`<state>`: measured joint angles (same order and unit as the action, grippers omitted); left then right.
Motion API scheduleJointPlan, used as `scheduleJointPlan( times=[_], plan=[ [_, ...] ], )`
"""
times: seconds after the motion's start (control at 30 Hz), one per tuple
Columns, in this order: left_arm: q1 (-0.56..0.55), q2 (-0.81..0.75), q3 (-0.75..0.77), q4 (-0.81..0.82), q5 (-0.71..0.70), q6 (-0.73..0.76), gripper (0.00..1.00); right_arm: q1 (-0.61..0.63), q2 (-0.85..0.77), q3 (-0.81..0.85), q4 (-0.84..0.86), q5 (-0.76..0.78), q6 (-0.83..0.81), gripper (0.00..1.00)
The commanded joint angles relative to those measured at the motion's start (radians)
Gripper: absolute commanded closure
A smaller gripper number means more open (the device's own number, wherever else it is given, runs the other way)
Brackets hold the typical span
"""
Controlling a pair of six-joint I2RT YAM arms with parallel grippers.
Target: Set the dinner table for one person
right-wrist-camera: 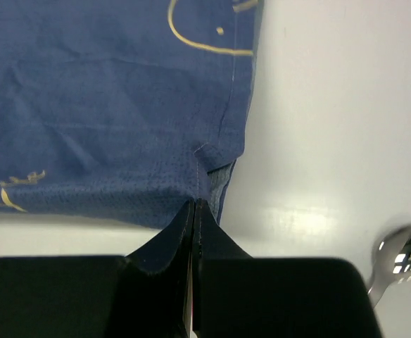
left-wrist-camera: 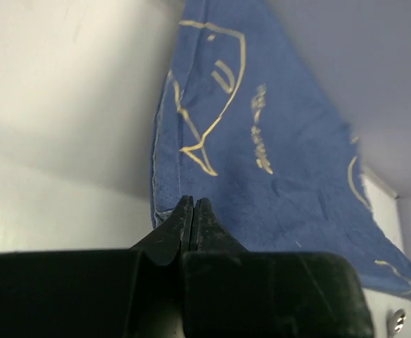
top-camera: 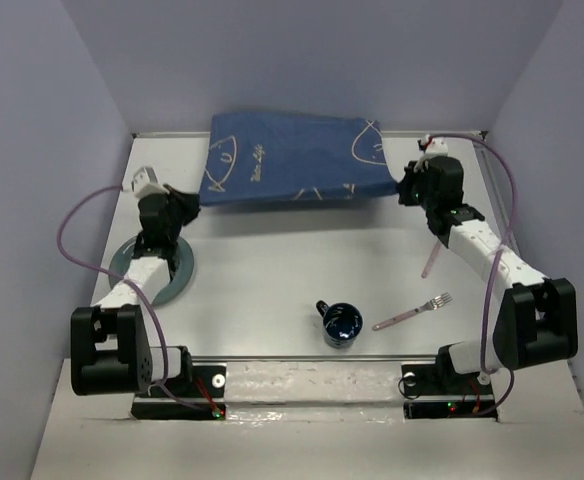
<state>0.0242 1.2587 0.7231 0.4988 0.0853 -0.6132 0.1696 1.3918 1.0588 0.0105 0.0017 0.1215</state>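
A blue cloth placemat (top-camera: 292, 155) with pale line drawings hangs stretched above the far part of the white dinner table (top-camera: 272, 270), casting a shadow on it. My left gripper (top-camera: 197, 200) is shut on its near left corner; in the left wrist view the closed jaws (left-wrist-camera: 193, 204) pinch the cloth edge (left-wrist-camera: 276, 141). My right gripper (top-camera: 404, 190) is shut on its near right corner; in the right wrist view the closed jaws (right-wrist-camera: 193, 205) pinch the folded corner of the cloth (right-wrist-camera: 107, 105).
A grey-green plate (top-camera: 177, 275) lies under my left arm. A dark blue mug (top-camera: 340, 322) stands near the front middle. A pink-handled fork (top-camera: 412, 312) lies to its right. A pink-handled spoon (top-camera: 430, 262) lies under my right arm; its bowl (right-wrist-camera: 402, 257) shows in the right wrist view.
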Motion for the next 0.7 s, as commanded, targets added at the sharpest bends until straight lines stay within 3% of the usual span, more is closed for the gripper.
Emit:
scheduleJointPlan(
  times=[0.0,0.17,0.43,0.5,0.53,0.57,0.63,0.67],
  plan=[
    [0.01,-0.01,-0.243,0.363,-0.05,-0.138,1.0,-0.005,-0.027,-0.158,0.198,0.081,0.058,1.0],
    [0.005,0.024,-0.391,0.435,-0.01,-0.174,1.0,-0.005,-0.034,-0.285,0.187,0.149,0.133,1.0],
    [-0.064,-0.149,-0.494,0.4,-0.041,-0.129,1.0,-0.005,-0.158,-0.425,0.071,0.179,0.28,0.98],
    [-0.076,-0.186,-0.514,0.379,-0.048,-0.125,1.0,-0.005,-0.172,-0.436,0.029,0.185,0.317,0.92],
    [-0.081,-0.205,-0.528,0.377,-0.05,-0.129,0.86,-0.005,-0.183,-0.448,0.008,0.175,0.329,0.89],
    [-0.081,-0.25,-0.56,0.376,-0.044,-0.134,0.65,-0.005,-0.213,-0.483,0.005,0.16,0.349,0.8],
    [-0.081,-0.344,-0.589,0.341,-0.064,-0.126,0.41,-0.005,-0.272,-0.52,0.006,0.135,0.362,0.66],
    [-0.081,-0.385,-0.594,0.293,-0.073,-0.122,0.18,-0.005,-0.292,-0.542,0.005,0.13,0.36,0.58]
  ],
)
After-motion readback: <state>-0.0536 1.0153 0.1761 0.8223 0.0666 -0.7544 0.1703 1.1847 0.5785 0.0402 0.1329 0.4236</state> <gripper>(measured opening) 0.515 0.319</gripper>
